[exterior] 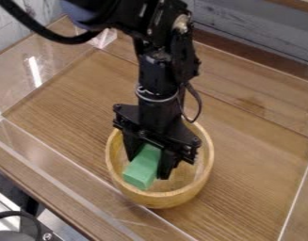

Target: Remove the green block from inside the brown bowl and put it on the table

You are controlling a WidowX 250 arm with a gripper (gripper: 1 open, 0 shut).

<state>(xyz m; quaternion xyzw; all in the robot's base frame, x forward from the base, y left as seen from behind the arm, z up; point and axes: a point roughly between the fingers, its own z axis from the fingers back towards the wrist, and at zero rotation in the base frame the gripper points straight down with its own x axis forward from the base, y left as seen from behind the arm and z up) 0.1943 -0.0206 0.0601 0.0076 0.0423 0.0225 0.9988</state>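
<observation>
No readable writing here; my gripper (146,160) is clamped on the green block (142,169), hanging tilted between its fingers over the brown bowl (194,184) near the table's (81,104) front edge.

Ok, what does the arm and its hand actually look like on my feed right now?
The black robot arm is built of chunky, glossy, rounded segments, with a blue patch near its top edge and a thin black cable looping beside its lower section. Its black hand is a wide angular bracket ending in two dark fingers.
</observation>
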